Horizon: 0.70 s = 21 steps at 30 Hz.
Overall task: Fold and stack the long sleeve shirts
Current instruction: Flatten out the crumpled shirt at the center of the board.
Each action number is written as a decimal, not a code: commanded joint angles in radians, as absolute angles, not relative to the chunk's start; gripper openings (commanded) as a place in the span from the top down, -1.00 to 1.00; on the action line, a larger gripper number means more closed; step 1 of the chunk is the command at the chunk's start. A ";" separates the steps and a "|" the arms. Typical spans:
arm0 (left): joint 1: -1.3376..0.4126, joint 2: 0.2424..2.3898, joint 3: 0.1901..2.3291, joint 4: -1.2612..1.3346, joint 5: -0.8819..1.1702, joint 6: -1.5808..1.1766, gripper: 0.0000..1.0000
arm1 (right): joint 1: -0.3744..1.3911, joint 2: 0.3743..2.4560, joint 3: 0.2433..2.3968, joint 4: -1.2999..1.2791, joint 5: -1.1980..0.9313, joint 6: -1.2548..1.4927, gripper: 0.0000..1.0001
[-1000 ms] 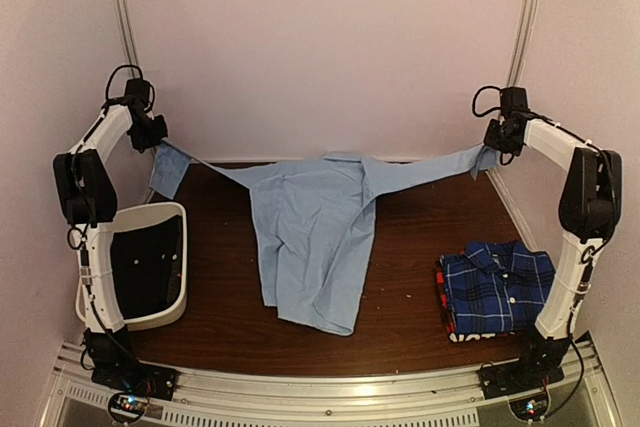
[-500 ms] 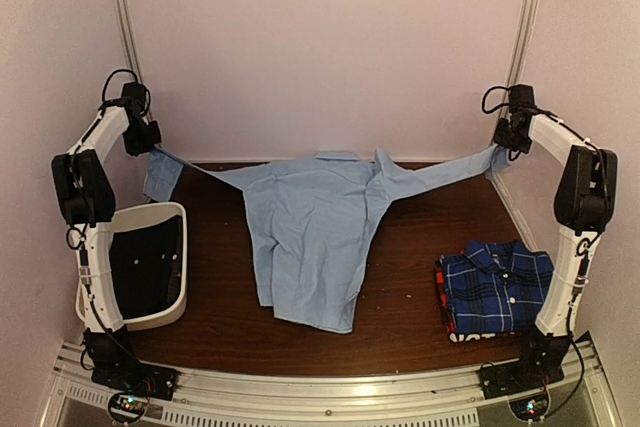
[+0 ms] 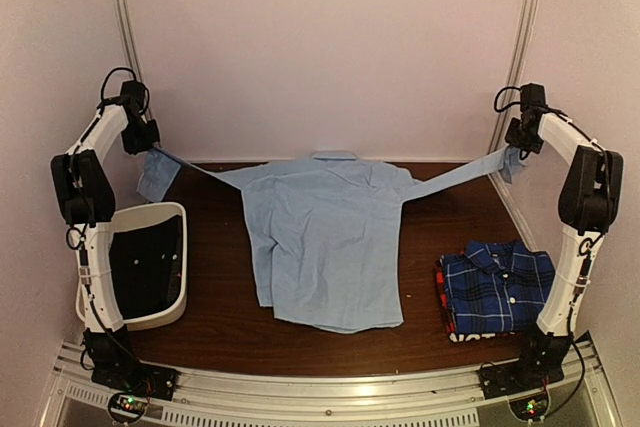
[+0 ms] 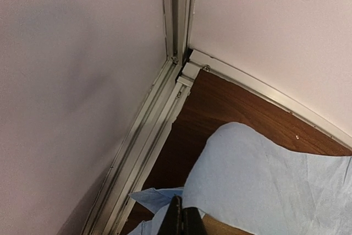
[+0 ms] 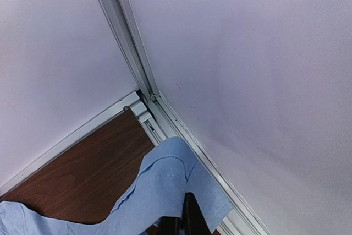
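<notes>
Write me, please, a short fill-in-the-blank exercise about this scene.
The left gripper and right gripper each pinch a ____ of the light blue shirt.
The plaid shirt lies ____, not spread out.
The bin beside the left arm is ____ outside, black inside.
Missing words: sleeve; folded; white.

Left wrist view: left gripper (image 4: 183, 222) is getting cut off by the bottom edge, with only dark finger tips showing. Light blue shirt (image 4: 264, 180) is running off the right and bottom edges. Right wrist view: right gripper (image 5: 181, 221) is getting cropped at the bottom too, and the sleeve is running off lower left. Top view, lower right: red shirt (image 3: 441, 299) is hiding under plaid shirt (image 3: 497, 287), only a sliver peeking out. Right arm (image 3: 570, 257) is covering the plaid's right edge. Jaws are looking too small to read.
</notes>
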<state>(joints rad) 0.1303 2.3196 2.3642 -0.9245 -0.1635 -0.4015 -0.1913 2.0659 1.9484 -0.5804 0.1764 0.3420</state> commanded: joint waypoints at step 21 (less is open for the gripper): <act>-0.248 2.116 1.968 -0.789 -0.077 -0.366 0.36 | 0.266 1.821 1.505 -0.428 0.018 0.301 -0.08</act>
